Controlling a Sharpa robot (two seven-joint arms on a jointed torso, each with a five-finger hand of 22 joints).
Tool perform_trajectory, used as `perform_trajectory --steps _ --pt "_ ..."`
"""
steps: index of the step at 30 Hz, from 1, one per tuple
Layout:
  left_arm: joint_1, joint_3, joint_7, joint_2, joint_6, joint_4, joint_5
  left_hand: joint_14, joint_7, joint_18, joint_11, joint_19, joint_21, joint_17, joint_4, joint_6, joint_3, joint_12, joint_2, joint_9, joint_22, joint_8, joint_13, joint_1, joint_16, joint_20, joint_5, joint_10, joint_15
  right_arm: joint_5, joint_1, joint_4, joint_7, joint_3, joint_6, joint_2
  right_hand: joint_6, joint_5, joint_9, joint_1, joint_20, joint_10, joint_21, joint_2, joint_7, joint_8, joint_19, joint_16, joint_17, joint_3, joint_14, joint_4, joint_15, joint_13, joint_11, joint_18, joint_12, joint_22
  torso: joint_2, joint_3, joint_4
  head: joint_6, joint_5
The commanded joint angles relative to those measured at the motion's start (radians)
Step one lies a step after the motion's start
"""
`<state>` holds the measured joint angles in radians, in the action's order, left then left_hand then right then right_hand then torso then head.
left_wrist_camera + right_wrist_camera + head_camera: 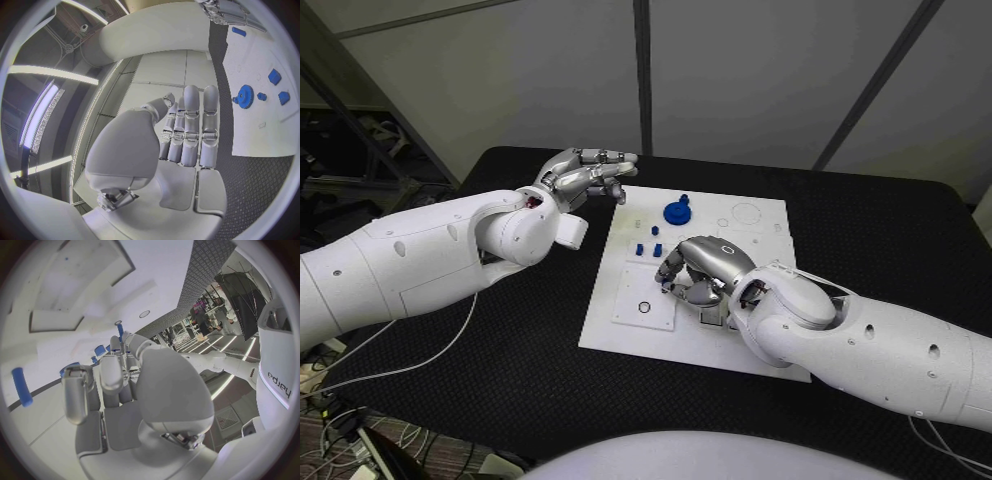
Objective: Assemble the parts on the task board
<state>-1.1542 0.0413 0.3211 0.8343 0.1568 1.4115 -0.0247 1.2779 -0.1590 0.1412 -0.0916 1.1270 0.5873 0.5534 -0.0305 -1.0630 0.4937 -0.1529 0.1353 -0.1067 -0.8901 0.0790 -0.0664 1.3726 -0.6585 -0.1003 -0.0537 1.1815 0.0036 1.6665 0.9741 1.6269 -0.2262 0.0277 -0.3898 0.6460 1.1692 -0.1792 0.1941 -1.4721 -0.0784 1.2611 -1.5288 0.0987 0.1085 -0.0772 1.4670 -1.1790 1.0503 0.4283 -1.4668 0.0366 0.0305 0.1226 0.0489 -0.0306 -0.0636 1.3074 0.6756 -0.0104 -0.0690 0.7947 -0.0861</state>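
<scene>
Parts (652, 248) are lying loose mid-board (632, 335), gear (678, 212) nearer its far edge; assembly looks barely begun. Right hand (700, 268) is hovering over them, fingers curled, seemingly holding a small blue part; left hand (590, 176) is idling, fingers bunched.

Head view: looking steeply down from above at black table (877, 215), task board (689, 330) central, both arms entering from the sides. Left wrist view: sitting close behind left hand (187, 132), facing along the fingers, catching task board (262, 130) and blue gear (244, 95) off to one side. Right wrist view: sitting very close behind right hand (125, 385), looking low across task board (56, 365), blue peg (22, 386) nearby. Sharing between all three: the board surface with blue parts.
</scene>
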Motion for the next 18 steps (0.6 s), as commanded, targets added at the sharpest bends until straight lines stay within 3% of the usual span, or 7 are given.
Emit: perform_trajectory --steps 1,18 --pt "-0.002 0.001 0.010 -0.002 -0.004 -0.001 0.004 -0.002 -0.002 0.041 0.000 0.001 -0.003 -0.002 0.001 0.004 -0.005 0.005 0.000 0.002 0.001 -0.005 0.001 -0.011 0.006 -0.008 0.003 -0.008 0.003 0.009 0.001 -0.002 -0.001 0.000 0.021 -0.002 -0.002 -0.005 0.001 0.010 0.007 0.000 -0.001 0.000 0.006 0.005 0.084 -0.006 0.001 0.000 -0.023 -0.008 0.004 0.001 0.002 0.020 0.000 0.233 0.000 0.0005 0.0005 0.001 0.000" --pt "-0.002 0.001 0.007 -0.005 -0.008 -0.001 0.003 -0.002 -0.002 0.041 0.000 0.001 -0.004 -0.002 0.001 0.004 -0.005 0.006 -0.001 0.002 0.003 -0.005 0.000 -0.011 0.007 -0.009 0.003 -0.009 0.003 0.030 0.000 -0.016 -0.008 -0.002 0.048 -0.008 -0.002 -0.005 0.001 0.010 0.007 0.000 -0.001 0.000 0.006 0.005 0.084 -0.006 0.001 0.000 -0.023 -0.008 0.004 0.001 0.002 0.020 0.000 0.233 0.000 0.0002 0.0006 0.006 0.001"
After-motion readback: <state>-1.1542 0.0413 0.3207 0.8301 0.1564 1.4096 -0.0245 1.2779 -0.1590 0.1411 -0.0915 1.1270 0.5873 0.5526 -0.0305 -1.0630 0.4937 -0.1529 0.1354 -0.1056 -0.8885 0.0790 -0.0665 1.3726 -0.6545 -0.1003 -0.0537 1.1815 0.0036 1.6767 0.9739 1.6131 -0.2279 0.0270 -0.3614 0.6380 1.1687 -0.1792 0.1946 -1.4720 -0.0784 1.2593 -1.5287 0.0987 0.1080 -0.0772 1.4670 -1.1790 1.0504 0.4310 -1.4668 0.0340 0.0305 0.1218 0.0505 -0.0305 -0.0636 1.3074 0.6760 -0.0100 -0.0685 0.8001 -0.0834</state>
